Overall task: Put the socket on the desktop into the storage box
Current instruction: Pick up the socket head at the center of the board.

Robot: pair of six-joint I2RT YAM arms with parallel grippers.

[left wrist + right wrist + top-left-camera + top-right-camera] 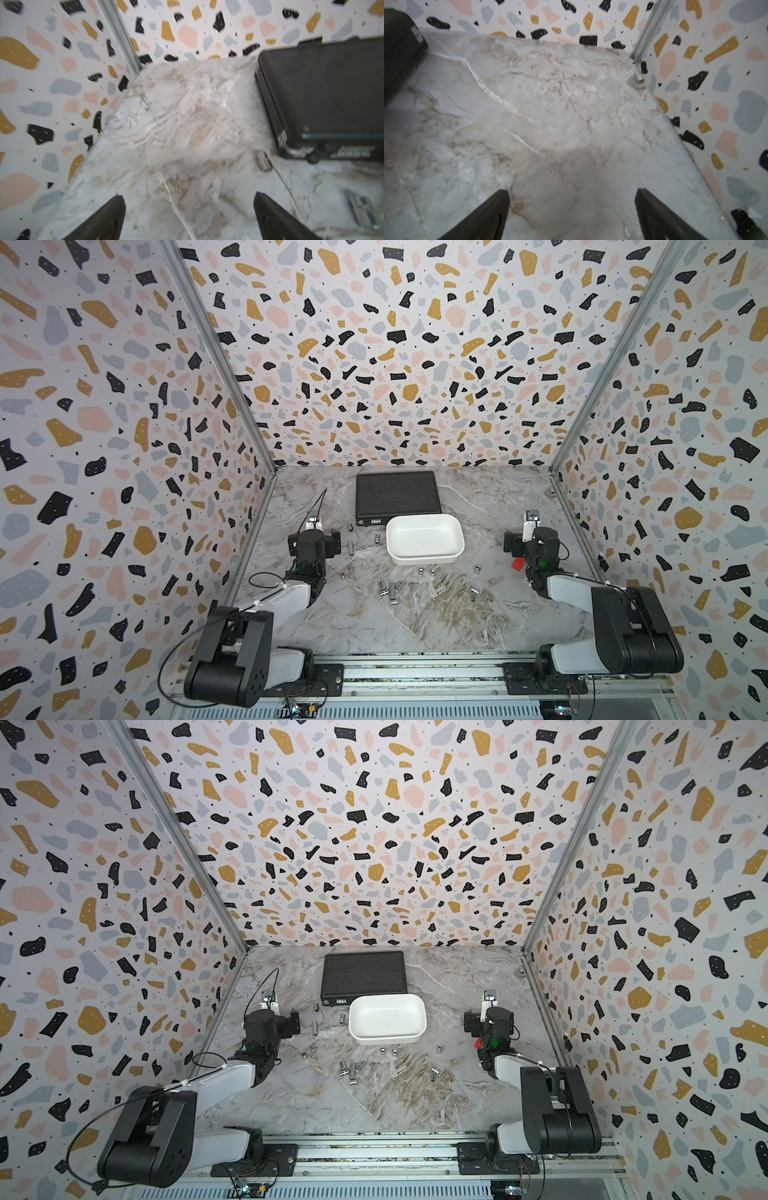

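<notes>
Several small silver sockets lie loose on the marble desktop. There is a cluster near the middle, a pair in front of the box, and others to either side. The white storage box stands empty behind them. My left gripper hangs open over bare marble left of the box, with one socket ahead beside the case. At the right side, my right gripper is open above bare desktop, with nothing between its fingers.
A black ribbed flat case lies shut behind the storage box, touching or nearly touching its far rim. Terrazzo walls close in the left, right and back. A metal rail carrying both arm bases runs along the front edge.
</notes>
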